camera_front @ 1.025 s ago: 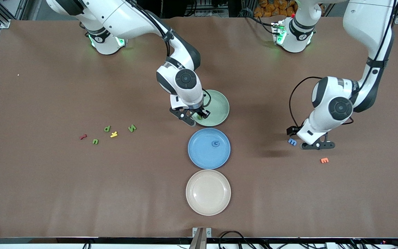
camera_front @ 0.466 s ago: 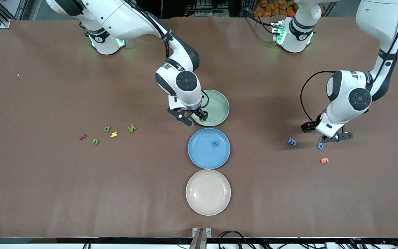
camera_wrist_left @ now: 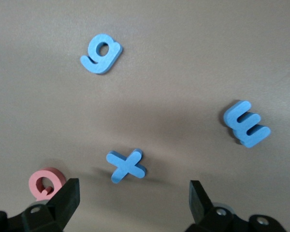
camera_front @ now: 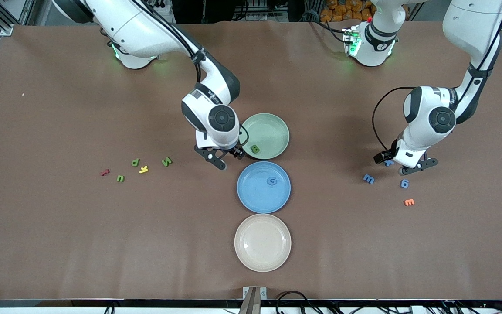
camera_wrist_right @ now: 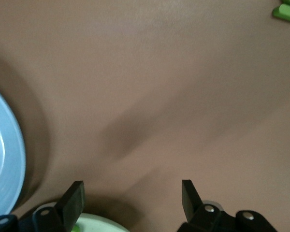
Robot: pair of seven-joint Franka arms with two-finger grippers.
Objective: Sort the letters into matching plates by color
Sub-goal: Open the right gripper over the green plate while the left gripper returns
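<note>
A dark green letter [camera_front: 255, 149] lies flat in the mint green plate [camera_front: 277, 126]. A blue letter [camera_front: 272, 181] lies in the blue plate [camera_front: 251, 196], which sits nearer the camera. Three blue letters [camera_front: 368, 179] lie toward the left arm's end of the table.

Three plates [camera_front: 263, 187] in a row mid-bench. Farthest plate [camera_front: 273, 126] holds one letter [camera_front: 255, 149], middle plate one letter [camera_front: 272, 181]. Loose letters [camera_front: 137, 168] toward right arm's end, more letters [camera_front: 390, 183] toward left arm's end.
</note>
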